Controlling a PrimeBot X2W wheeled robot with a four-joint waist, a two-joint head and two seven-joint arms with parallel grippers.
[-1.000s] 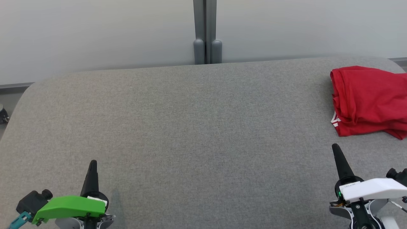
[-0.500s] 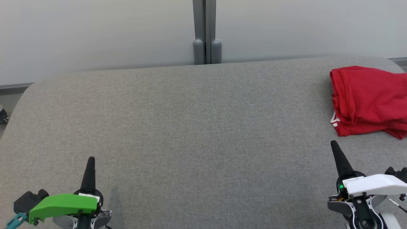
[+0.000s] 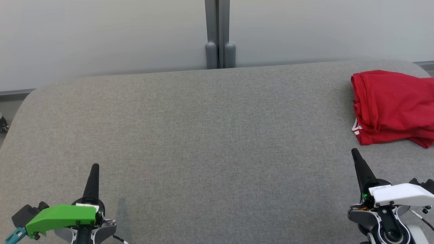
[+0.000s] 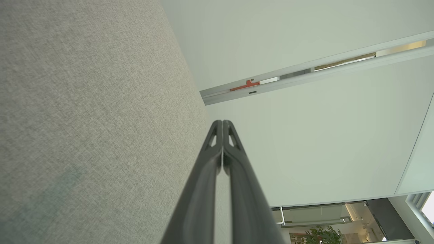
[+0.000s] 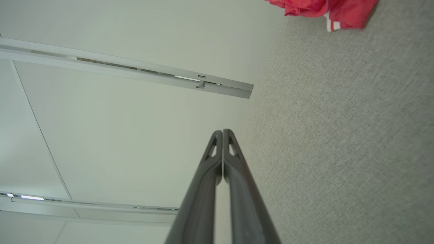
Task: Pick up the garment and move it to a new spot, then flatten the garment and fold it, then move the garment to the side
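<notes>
The red garment lies bunched in loose folds at the right edge of the head view, in the upper right part of the grey fabric-covered table, partly cut off by the frame. A small patch of white striping shows at its lower left corner. In the right wrist view the same garment sits at the top edge, right of centre, resting on the grey cloth. The left fingers rise from the lower left of the head view above a green wrist cover. The left wrist view shows these fingers pressed together along their length, clenched on nothing, with grey table on the left of that frame and pale wall on the right. The right fingers stand at the lower right of the head view above a white wrist cover, their tip just below the garment's lower left corner but apart from it. In the right wrist view these fingers are likewise clenched and empty. A grey post divides the pale wall panels behind the table at top centre.
</notes>
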